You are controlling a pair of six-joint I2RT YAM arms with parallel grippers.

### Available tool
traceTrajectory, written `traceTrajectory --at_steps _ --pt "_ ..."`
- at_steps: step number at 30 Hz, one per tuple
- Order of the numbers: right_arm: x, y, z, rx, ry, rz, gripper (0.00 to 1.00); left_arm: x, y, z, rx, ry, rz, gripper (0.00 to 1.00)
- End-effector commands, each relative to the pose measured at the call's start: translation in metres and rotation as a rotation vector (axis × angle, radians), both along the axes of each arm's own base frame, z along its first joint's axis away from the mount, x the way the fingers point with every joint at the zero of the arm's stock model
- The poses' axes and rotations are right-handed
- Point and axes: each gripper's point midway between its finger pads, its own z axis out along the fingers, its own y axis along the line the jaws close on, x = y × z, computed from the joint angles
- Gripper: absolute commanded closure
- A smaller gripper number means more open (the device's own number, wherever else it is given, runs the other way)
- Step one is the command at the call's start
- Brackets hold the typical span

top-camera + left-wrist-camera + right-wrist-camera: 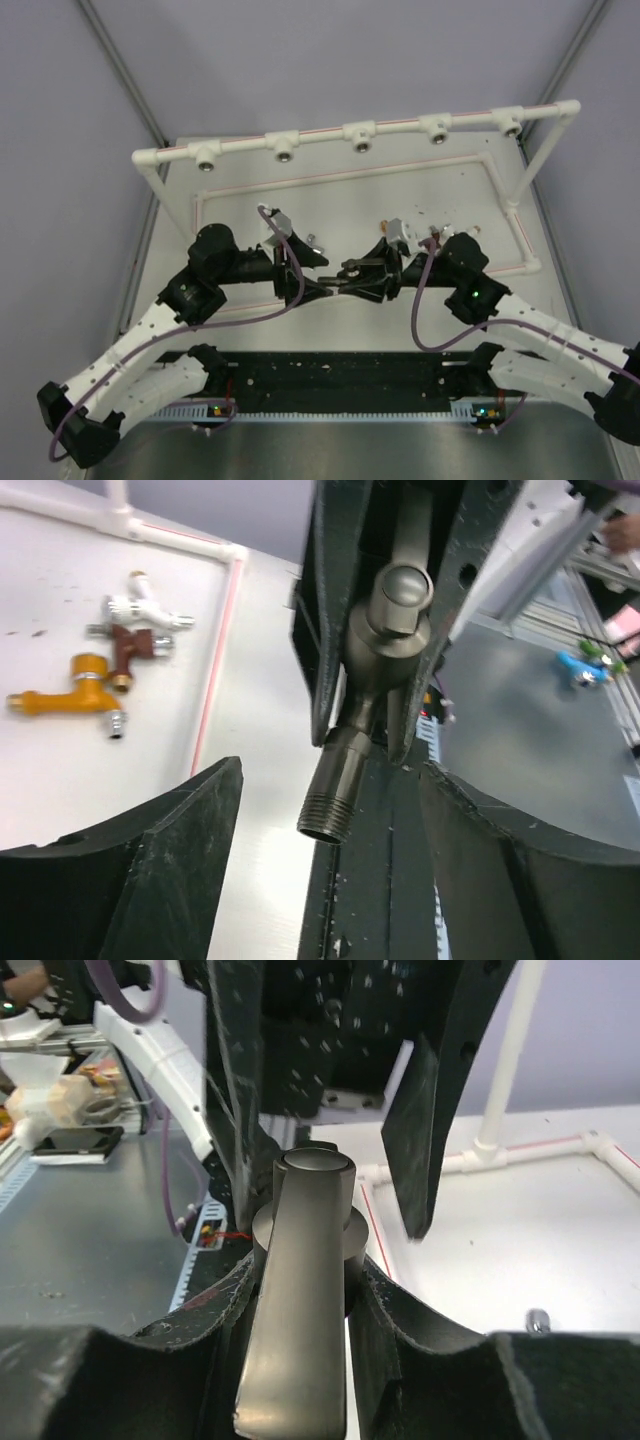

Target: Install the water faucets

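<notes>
The right gripper (300,1270) has its jaws clamped on the dark grey faucet (385,610). The left gripper (335,780) has its jaws wide apart, either side of the faucet's threaded end. Below both jaws lies the white table (400,200), and beyond them stands a white pipe frame (360,135). Off to one side of the left jaws lie the orange faucet (85,685), brown faucet (130,648) and white faucet (145,608).

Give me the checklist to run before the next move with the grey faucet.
1. Right gripper clamped on the dark grey faucet: ok.
2. Left gripper open, fingers off the faucet: ok.
3. Threaded end bare, no finger over it: ok.
4. All five pipe sockets unoccupied: ok.
5. Faucet lined up with a socket: not ok, it is mid-table, away from them.
6. Thread undamaged: cannot tell.
</notes>
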Motion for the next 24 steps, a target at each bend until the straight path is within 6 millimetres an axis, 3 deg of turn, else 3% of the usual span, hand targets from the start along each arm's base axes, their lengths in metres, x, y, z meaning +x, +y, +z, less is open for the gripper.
traceTrajectory --at_steps 1,8,13,14,15,21,24 --pt "0.016 -0.017 0.033 0.032 -0.073 -0.166 1.00 0.031 0.020 0.026 0.060 -0.070 0.245 0.19" --pt "0.062 -0.071 0.027 0.030 -0.014 -0.600 1.00 0.067 0.043 0.066 0.220 -0.127 0.463 0.11" --pt "0.092 -0.118 0.023 0.042 0.034 -0.908 1.00 0.122 0.053 0.107 0.392 -0.284 0.675 0.11" --pt "0.096 -0.127 0.026 0.048 0.035 -0.959 1.00 0.133 0.056 0.125 0.413 -0.343 0.730 0.10" --pt "0.098 -0.133 0.028 0.052 0.036 -0.988 1.00 0.142 0.054 0.121 0.473 -0.374 0.744 0.09" --pt "0.111 -0.171 0.029 0.011 0.038 -1.197 1.00 0.192 0.054 0.157 0.628 -0.677 0.824 0.01" --pt "0.117 -0.184 0.034 0.017 0.043 -1.276 1.00 0.216 0.056 0.155 0.699 -0.778 0.797 0.01"
